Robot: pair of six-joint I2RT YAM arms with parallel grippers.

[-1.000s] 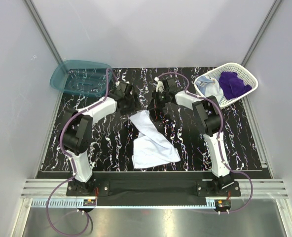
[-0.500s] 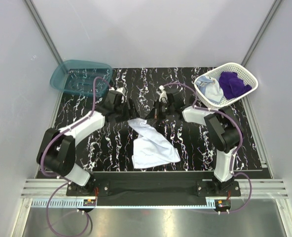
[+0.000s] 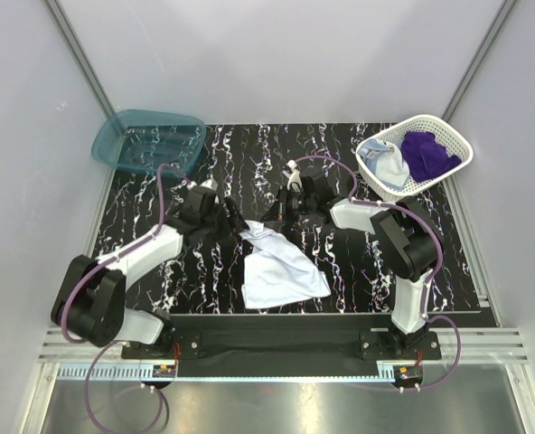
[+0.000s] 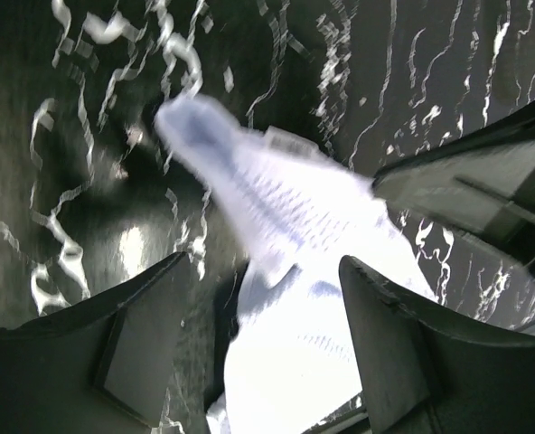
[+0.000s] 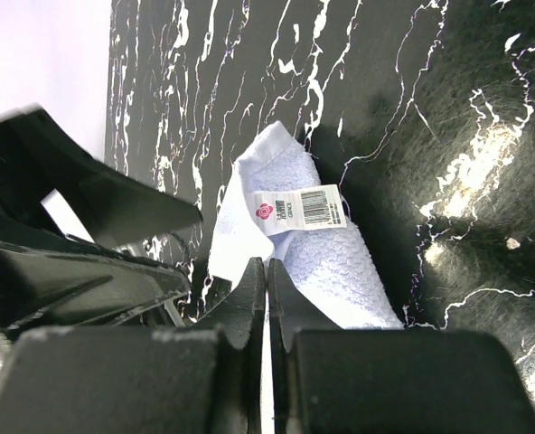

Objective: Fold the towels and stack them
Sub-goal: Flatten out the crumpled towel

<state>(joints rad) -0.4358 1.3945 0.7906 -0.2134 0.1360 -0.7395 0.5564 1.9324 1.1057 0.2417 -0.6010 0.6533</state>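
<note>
Left pincer [image 3: 234, 221] lower, astride white towel [image 3: 281, 271]; barcode label [image 5: 297, 208] by right pincer [image 5: 266, 268]

- The top camera looks down from behind my bases over the whole table [image 3: 358, 271]
- My left wrist camera, close and blurry, seemingly faces the white towel [image 4: 286, 262]
- My right wrist camera, equally close, shares it

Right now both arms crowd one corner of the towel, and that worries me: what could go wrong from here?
1. The right fingers are shut at the edge of the white towel, by its label. Whether they caught any cloth is unclear, so a lift may come up empty.
2. The left fingers stand open astride the bunched corner. Closing could grab several layers and skew the fold.
3. Working this close together, the two might bump.
</note>
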